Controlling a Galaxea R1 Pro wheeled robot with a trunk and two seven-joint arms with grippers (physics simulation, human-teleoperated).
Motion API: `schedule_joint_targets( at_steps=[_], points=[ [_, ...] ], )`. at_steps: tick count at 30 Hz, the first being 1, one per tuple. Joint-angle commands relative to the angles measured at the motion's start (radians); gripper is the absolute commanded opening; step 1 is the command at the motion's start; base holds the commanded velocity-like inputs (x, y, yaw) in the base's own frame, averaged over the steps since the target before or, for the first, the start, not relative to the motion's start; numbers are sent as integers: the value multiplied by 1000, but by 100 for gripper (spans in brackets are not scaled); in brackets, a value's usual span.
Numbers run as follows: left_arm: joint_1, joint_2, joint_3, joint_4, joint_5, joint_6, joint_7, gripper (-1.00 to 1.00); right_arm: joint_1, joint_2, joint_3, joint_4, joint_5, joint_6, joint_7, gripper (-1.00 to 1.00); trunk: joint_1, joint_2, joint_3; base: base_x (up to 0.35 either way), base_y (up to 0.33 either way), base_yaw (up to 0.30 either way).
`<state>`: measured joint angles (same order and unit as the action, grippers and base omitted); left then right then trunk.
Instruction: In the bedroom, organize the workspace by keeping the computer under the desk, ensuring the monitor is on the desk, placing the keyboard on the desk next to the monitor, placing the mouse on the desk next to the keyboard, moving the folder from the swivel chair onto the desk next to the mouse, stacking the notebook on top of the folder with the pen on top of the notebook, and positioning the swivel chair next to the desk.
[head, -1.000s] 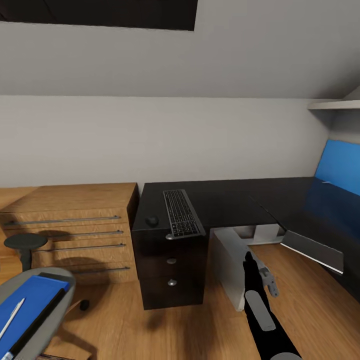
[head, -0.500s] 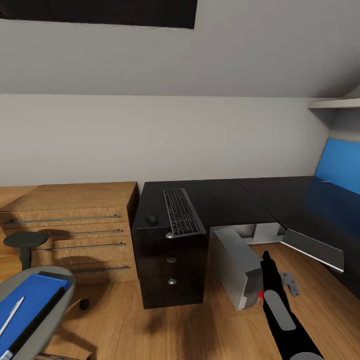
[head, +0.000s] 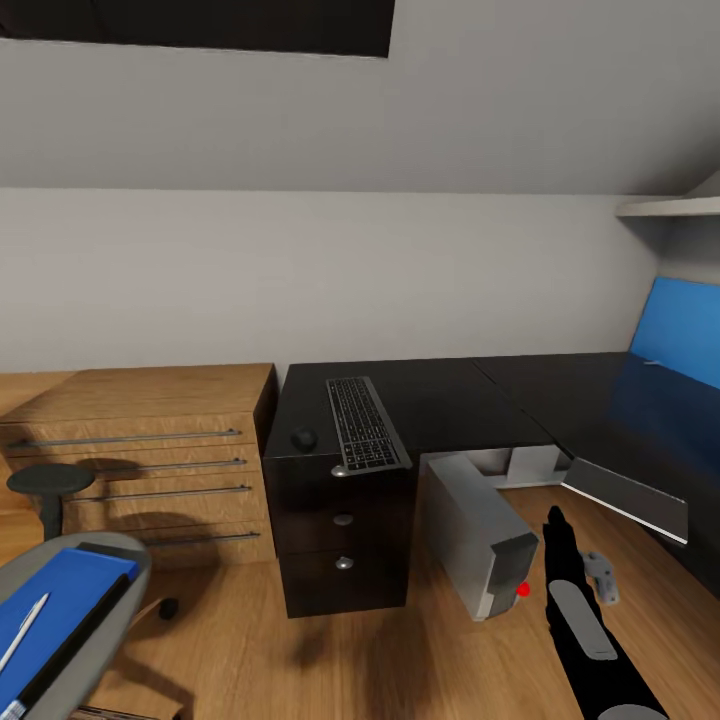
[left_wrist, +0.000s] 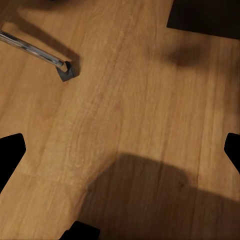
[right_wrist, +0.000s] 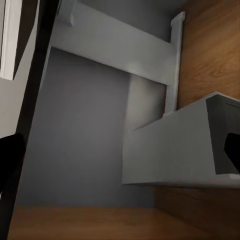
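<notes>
Computer (head: 478, 533) lengthwise, seemingly button-end outward

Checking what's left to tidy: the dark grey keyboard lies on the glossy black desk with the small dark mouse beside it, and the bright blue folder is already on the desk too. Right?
Not quite. The dark grey keyboard and small dark mouse do lie on the glossy black desk, but the head view shows the bright blue folder on the grey swivel chair's seat, not the desk.

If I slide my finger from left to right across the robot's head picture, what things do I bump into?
folder → chest of drawers → mouse → keyboard → computer → right gripper → blue back panel
</notes>
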<state>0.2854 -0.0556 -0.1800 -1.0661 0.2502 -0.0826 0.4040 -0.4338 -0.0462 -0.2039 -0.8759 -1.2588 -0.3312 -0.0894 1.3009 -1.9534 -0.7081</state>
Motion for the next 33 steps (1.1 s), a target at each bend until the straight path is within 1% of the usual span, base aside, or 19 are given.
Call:
schedule_joint_targets(
  at_steps=[1,7,18,33],
  points=[
    [0,0,-3,0,11,-6,4,100,0,-1,2,-1,-9,-4,-3,100,0,0,-1,0,0,0],
    [0,0,-4,0,11,-6,4,100,0,-6,1,-3,-17,-4,-2,100,0,0,-1,0,0,0],
    [0,1,-4,0,11,-6,3,100,0,-6,1,-2,-20,-4,-1,100,0,0,-1,0,0,0],
    [0,2,-3,2,11,-6,1,100,0,-4,3,-3,-20,-5,0,100,-58,105,46,0,0,0]
  ],
)
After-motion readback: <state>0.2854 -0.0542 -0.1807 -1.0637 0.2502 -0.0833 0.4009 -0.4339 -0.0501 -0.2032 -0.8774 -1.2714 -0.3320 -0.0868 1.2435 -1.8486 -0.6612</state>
